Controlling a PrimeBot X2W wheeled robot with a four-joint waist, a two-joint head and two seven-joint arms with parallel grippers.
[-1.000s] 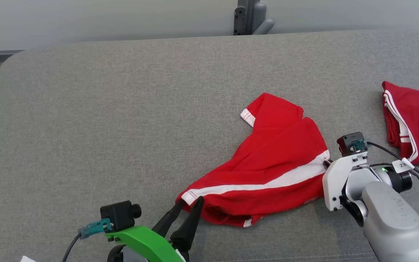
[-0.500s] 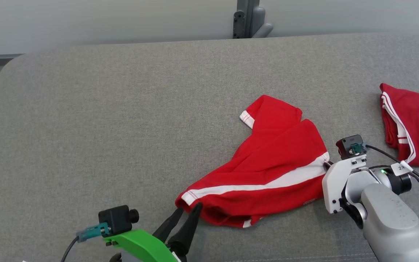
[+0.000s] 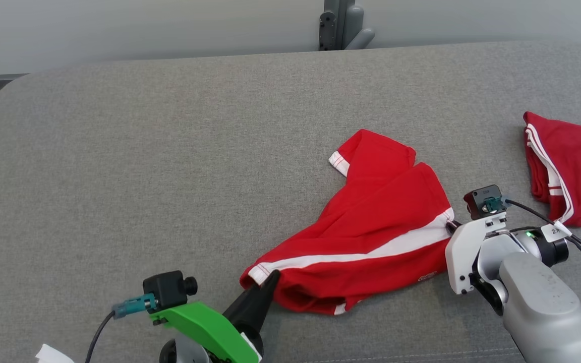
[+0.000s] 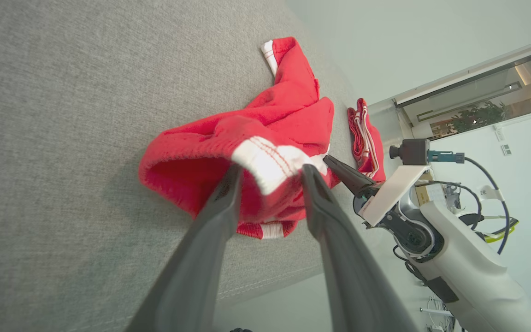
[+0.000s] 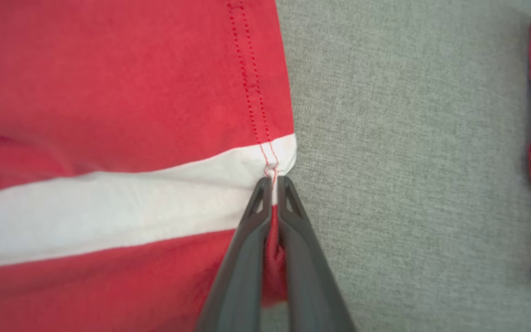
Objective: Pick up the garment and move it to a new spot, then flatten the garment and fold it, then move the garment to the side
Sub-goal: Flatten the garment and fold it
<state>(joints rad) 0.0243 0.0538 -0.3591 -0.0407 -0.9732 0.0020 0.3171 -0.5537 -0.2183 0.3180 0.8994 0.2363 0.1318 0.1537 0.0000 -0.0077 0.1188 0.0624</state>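
Where the right gripper (image 5: 272, 180) meets the red white-striped garment (image 3: 371, 237), you have its jaws pinched tight on the stripe's hem, at the garment's 3 o'clock edge. Left gripper (image 4: 270, 171): jaws part-open, straddling the white-trimmed corner at the garment's 8 o'clock, with no firm pinch visible. The garment lies rumpled on the grey upholstered surface (image 3: 169, 151), toward 4 o'clock of centre. A folded red garment (image 3: 573, 166) sits apart at 2 o'clock.
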